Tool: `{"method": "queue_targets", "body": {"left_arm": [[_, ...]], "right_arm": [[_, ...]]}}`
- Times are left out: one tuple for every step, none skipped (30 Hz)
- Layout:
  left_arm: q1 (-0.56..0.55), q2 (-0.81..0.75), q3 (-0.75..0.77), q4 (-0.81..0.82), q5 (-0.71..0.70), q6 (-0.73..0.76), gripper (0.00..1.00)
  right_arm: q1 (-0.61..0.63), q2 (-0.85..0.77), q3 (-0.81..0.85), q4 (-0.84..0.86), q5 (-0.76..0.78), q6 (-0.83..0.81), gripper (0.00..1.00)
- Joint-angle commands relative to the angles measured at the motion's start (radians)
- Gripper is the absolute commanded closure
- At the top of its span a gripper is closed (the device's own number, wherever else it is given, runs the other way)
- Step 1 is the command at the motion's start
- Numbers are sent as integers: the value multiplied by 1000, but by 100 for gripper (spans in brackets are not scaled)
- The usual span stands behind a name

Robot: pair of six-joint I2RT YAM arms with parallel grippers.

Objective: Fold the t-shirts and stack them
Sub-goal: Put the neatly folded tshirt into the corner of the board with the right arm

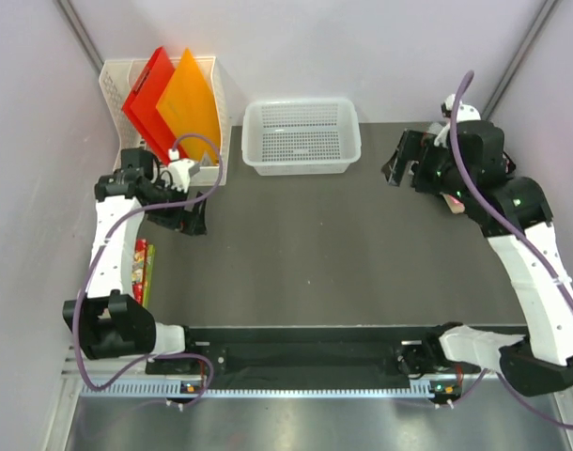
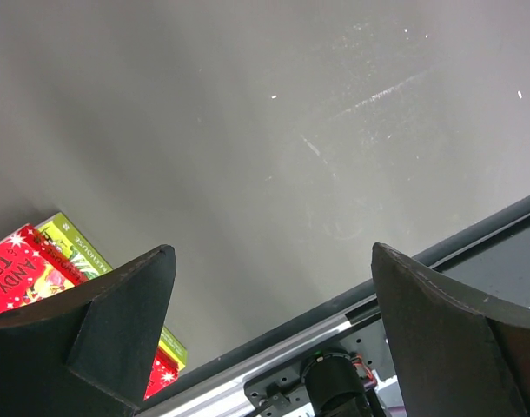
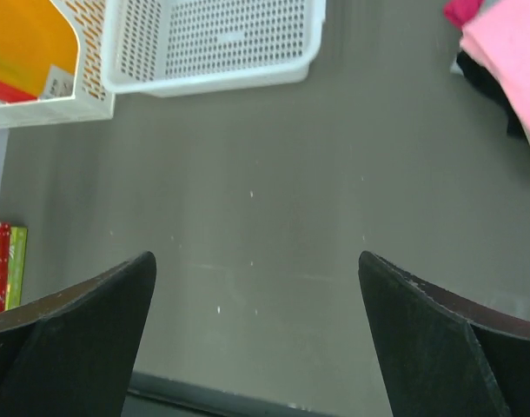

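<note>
Right wrist view has the only clear look at the t-shirts (image 3: 508,48): pink cloth over something dark, plus a magenta bit, bunched at the frame's top right. On the worktop (image 1: 315,263) that puts them at the far right edge, mostly hidden behind the right arm in the top view, where just a pink sliver shows. Cannot tell whether they're folded flat or only heaped; too little is visible. So this fits either a pile waiting to be folded or a stack already set aside.

Right gripper (image 3: 256,330): fingers spread wide, nothing between them, hovering above bare mat just inboard of the cloth (still moving).

Left gripper (image 2: 274,321): fingers also apart, empty, held over the left side of the worktop, well away from the shirts.

The centre of the worktop is bare, presumably the folding area. White mesh basket (image 1: 301,136) sits at the far edge, centre. White file rack (image 1: 117,89) with red and orange folders (image 1: 174,99) is at the far left corner. Books (image 1: 143,271) lie along the left edge, out of the arms' working zone.
</note>
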Motion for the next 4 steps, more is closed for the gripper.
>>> {"method": "queue_targets", "body": {"left_arm": [[10, -20, 16, 1, 32, 13, 1], [16, -25, 12, 12, 30, 12, 1], [18, -29, 6, 19, 29, 13, 1], [18, -39, -6, 28, 30, 13, 1]], "right_arm": [[25, -81, -12, -72, 54, 51, 0], [25, -87, -12, -81, 52, 52, 0], [25, -96, -18, -86, 54, 51, 0], [25, -112, -33, -85, 49, 51, 0]]}}
